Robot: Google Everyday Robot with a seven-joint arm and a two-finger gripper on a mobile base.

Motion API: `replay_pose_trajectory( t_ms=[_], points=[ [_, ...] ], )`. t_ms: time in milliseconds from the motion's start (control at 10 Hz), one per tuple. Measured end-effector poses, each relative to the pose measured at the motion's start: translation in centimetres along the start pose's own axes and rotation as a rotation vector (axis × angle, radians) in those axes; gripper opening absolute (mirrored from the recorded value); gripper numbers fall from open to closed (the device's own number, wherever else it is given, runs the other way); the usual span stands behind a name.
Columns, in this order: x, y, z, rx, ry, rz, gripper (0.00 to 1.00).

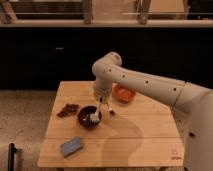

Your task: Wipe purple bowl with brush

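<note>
The purple bowl [89, 117] is small, round and almost black, and sits on the wooden table [135, 140] left of centre. The brush [94, 117] has its whitish bristle head down inside the bowl. Its pale handle rises up and right to my gripper [101, 100], which hangs just above the bowl's right rim and is shut on the handle. My white arm comes in from the right and bends over the table's middle.
A bright orange bowl [123, 93] stands behind and right of my gripper. A blue-grey sponge [72, 146] lies near the front left edge. A cluster of dark brown bits [68, 109] lies left of the purple bowl. A small pale utensil [110, 109] lies right of it.
</note>
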Motion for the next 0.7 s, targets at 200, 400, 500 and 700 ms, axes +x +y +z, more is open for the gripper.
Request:
replay_pose_trajectory(
  t_ms=[200, 400, 500, 700],
  points=[
    [1.5, 0.0, 0.1, -0.023, 0.026, 0.009, 0.0],
    [2.9, -1.2, 0.2, -0.037, 0.047, -0.006, 0.0],
    [3.4, -1.8, 0.3, -0.039, 0.057, -0.013, 0.0],
    [3.7, -2.8, 0.5, -0.034, 0.059, -0.029, 0.0]
  ],
)
